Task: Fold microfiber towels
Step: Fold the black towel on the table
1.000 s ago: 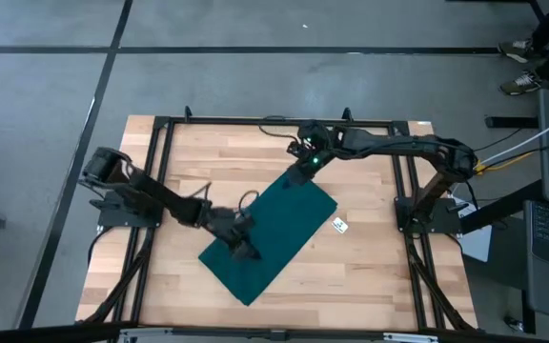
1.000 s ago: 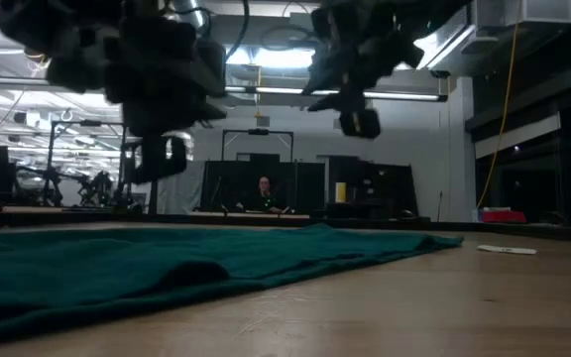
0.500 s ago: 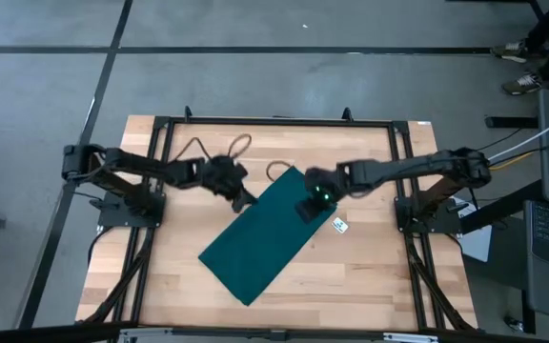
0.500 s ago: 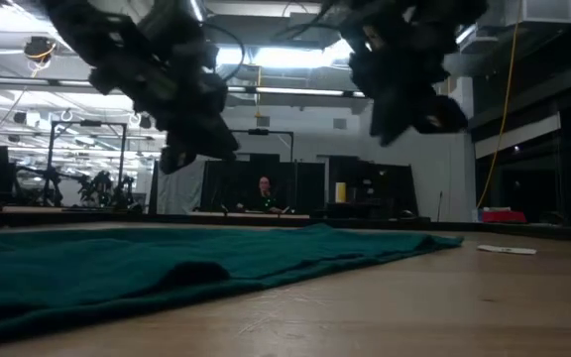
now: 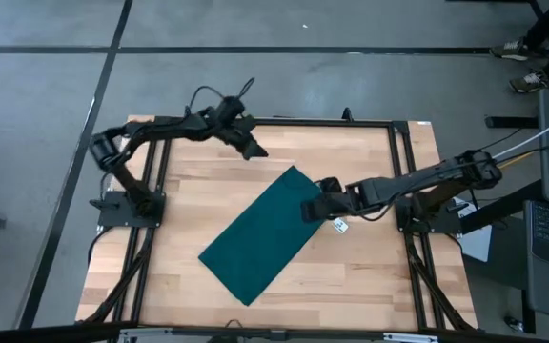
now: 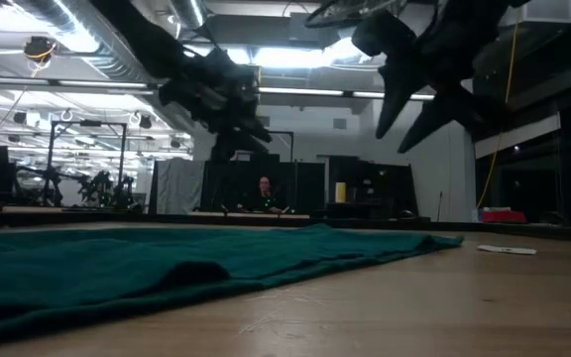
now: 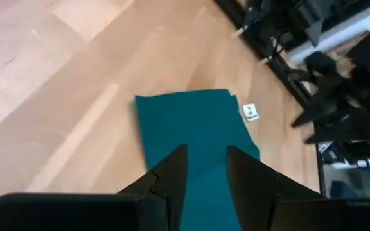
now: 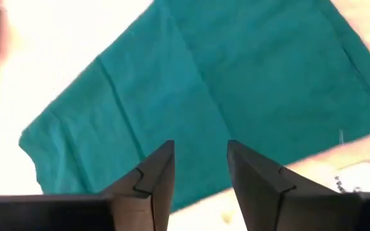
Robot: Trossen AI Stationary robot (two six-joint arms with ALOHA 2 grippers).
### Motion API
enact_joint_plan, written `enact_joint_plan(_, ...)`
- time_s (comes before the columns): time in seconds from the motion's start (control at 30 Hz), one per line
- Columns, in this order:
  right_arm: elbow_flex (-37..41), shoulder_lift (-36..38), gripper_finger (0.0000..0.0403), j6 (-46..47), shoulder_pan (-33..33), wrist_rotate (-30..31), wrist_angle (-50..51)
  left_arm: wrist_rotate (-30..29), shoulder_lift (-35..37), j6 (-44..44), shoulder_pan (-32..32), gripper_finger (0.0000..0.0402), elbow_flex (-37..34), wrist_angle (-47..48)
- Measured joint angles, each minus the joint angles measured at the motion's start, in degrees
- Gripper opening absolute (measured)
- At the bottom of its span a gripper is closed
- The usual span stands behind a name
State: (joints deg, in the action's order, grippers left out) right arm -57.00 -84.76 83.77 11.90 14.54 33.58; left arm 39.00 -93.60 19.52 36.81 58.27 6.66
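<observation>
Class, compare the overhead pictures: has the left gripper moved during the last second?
Yes. The left gripper has left the towel and swung toward the table's far edge, where it now hangs with nothing between its open fingers.

A dark teal-green rectangular folded towel (image 5: pixel 267 234) lies diagonally on the pale wooden counter (image 5: pixel 189 191). The right hand (image 5: pixel 311 211) hovers at its edge (beside a small white tag (image 5: pixel 339 226)); the left hand (image 5: pixel 253 150) is well apart.

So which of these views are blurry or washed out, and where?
Right wrist view: the table beside the towel blows out to white, and the picture is soft. Low view: both arms are dark against the ceiling lights, and the near towel is blurred. High view: evenly lit and sharp.
</observation>
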Motion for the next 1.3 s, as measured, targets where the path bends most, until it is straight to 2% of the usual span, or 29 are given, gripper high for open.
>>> enact_joint_plan(0.07,-0.01,0.78,0.0149,-0.29,-0.9,0.33,-0.12,1.75,-2.51,-2.43,0.24,0.0103,3.23,4.44)
enact_joint_plan(0.27,-0.06,3.08,0.0148,1.29,-3.17,3.26,-0.27,4.37,-8.75,-7.02,-0.14,0.0105,9.62,7.26)
enact_joint_plan(0.43,-0.1,0.8,0.0131,6.71,-1.93,5.54,-9.02,7.63,-11.04,-13.09,0.62,0.0104,10.54,13.63)
enact_joint_plan(0.53,-0.1,-2.96,0.0099,10.84,-1.44,5.86,-12.2,7.72,-11.69,-17.43,1.54,0.0105,10.55,16.17)
enact_joint_plan(0.63,-0.1,-6.99,0.0027,12.7,-1.69,5.02,-14.26,9.23,-11.67,-19.93,2.92,0.0102,10.55,17.06)
enact_joint_plan(0.77,-0.09,-14.36,0.0006,14.0,-2.75,-2.55,-20.53,9.4,-11.65,-20.95,5.84,0.0102,10.55,16.77)
enact_joint_plan(0.93,-0.1,-24.48,0.0003,15.96,-2.8,-10.23,-37.49,9.51,-11.65,-21.0,9.34,0.0104,10.55,16.44)
enact_joint_plan(1.0,-0.13,-27.11,0.0003,17.52,-2.61,-12.64,-39.46,9.73,-11.65,-20.45,10.59,0.0102,10.55,16.81)
enact_joint_plan(1.1,-0.1,-28.58,0.0002,17.46,-2.51,-17.07,-39.17,9.79,-11.65,-20.64,12.13,0.0098,10.55,17.41)
enact_joint_plan(1.3,4.2,-26.75,0.0001,13.06,-4.98,-24.28,-39.2,10.03,-11.63,-20.26,13.84,0.0098,10.55,15.99)
